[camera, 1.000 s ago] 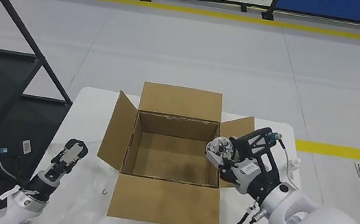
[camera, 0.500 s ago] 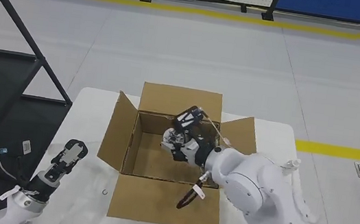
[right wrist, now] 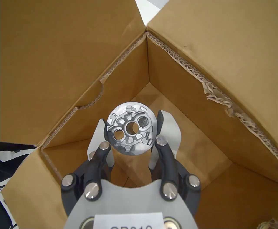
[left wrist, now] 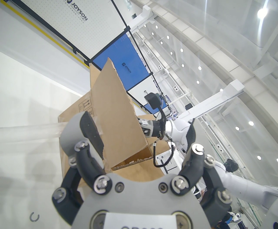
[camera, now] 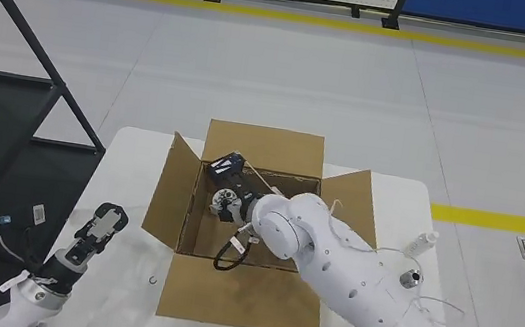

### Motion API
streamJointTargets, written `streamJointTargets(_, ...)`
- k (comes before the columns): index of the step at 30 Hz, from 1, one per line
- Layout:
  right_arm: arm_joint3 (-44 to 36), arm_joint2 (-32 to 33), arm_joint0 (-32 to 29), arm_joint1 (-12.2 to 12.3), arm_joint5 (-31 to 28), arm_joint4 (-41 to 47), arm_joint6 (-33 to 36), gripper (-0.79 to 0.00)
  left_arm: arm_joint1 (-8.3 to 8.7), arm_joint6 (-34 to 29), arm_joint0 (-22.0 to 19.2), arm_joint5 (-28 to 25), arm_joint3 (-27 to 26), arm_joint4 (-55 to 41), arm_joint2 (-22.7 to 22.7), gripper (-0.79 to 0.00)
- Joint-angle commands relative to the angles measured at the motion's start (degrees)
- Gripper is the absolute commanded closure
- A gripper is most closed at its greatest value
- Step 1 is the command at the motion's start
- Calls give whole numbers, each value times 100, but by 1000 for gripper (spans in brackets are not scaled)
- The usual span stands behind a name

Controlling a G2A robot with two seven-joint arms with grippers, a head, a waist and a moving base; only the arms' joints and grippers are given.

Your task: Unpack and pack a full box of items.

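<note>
An open cardboard box (camera: 242,292) stands in the middle of the white table, flaps spread. My right gripper (camera: 227,202) is inside it near the far left corner, shut on a round silver metal disc (right wrist: 131,134) with several holes. In the right wrist view the disc hangs above the bare box floor (right wrist: 195,149), facing that corner. My left gripper (camera: 104,226) is held raised at the table's left, apart from the box, open with nothing between its fingers (left wrist: 90,132). From the left wrist view the box's left flap (left wrist: 117,112) rises just ahead of it.
A small metal ring (camera: 155,282) lies on the table (camera: 118,295) left of the box's front flap. A black frame (camera: 50,93) stands off the table's left edge. The table's right side holds a small white part (camera: 420,241).
My right arm has swung the disc from the box's right flap across and down into the box toward its far left corner. The left arm has not moved.
</note>
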Motion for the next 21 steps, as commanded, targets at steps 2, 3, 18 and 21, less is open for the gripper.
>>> streamJointTargets(2, 567, -226, 123, -261, 181, -56, -70, 0, 0, 0, 0, 0, 0, 0, 0, -785)
streamJointTargets(3, 732, -264, 150, -344, 193, -8, -98, 0, 0, 0, 0, 0, 0, 0, 0, -785)
streamJointTargets(18, 2915, -470, 455, -1295, -221, 339, -434, -40, 0, 0, 0, 0, 0, 0, 0, -785)
streamJointTargets(21, 3233, -452, 491, -1414, -441, 385, -465, -336, 0, 0, 0, 0, 0, 0, 0, -785)
